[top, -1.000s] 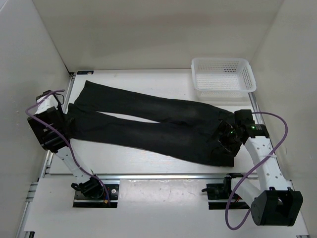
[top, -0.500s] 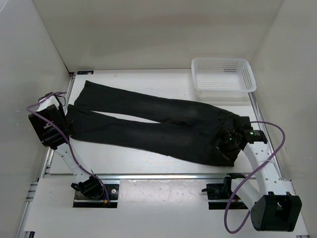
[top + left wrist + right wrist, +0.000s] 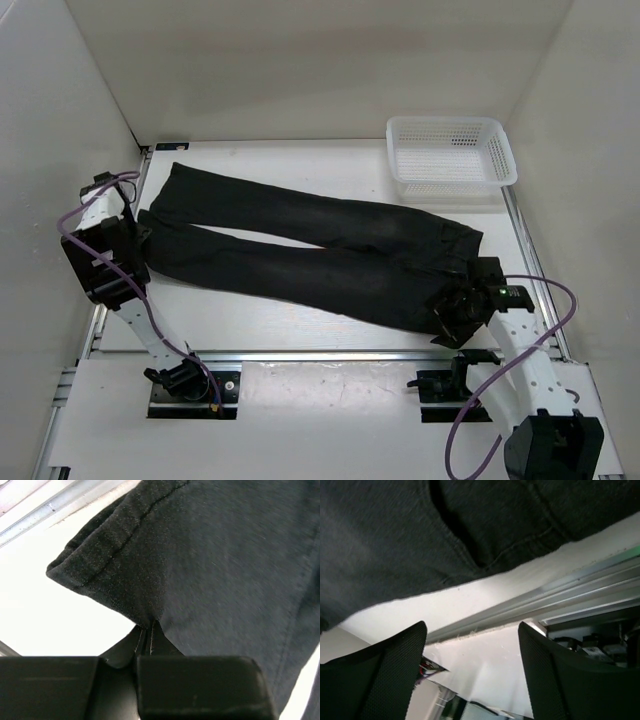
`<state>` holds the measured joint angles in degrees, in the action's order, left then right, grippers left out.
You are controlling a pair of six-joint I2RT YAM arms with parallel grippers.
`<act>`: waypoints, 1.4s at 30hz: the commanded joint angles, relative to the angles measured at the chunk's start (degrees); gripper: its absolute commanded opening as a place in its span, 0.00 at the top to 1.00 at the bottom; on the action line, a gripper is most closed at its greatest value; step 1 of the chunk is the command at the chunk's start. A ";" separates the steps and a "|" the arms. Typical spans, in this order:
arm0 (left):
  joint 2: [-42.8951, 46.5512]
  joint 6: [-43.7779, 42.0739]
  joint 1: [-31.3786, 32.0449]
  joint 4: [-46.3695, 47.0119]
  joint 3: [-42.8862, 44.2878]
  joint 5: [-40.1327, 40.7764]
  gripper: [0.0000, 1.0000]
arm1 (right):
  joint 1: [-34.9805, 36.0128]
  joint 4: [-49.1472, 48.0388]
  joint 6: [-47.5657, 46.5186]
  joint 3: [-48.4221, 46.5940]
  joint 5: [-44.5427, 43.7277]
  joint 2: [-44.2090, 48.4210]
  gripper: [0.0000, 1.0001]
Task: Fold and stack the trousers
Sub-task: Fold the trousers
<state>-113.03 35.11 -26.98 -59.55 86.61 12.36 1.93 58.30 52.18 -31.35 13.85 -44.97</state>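
Observation:
The black trousers (image 3: pixel 320 245) lie flat across the table, leg ends at the left and waist at the right. My left gripper (image 3: pixel 141 236) is at the hem of the nearer leg. In the left wrist view it (image 3: pixel 145 630) is shut on a pinch of that hem cloth (image 3: pixel 125 575). My right gripper (image 3: pixel 448 322) sits at the near corner of the waist. Its fingers (image 3: pixel 400 670) stand wide apart in the right wrist view, the gripper (image 3: pixel 471 629) open over bare table, with the waist edge (image 3: pixel 470 545) just beyond the tips.
A white mesh basket (image 3: pixel 450 152) stands at the back right corner. A metal rail (image 3: pixel 560 597) runs along the table's near edge by the right gripper. White walls close in the left, back and right sides.
My left gripper has shut on the hem of the nearer leg. The right arm has slid along the waist toward the near edge of the table, still open.

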 commanded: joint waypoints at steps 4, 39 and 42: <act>4.58 -0.40 0.26 0.14 -0.12 -2.08 0.90 | -0.09 -10.22 5.91 2.17 -3.04 -6.95 0.27; 11.69 -0.40 0.26 -10.76 13.06 -2.08 0.90 | 5.36 4.71 -5.51 -23.48 -35.82 -2.15 1.00; 14.41 -0.92 0.26 -11.38 9.91 -1.37 0.90 | 5.36 7.87 -4.99 -24.11 -35.82 0.67 1.00</act>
<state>-103.72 34.94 -26.37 -71.07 97.06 8.25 7.44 59.35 50.06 -53.01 -16.14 -46.70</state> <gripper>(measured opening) 0.125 0.006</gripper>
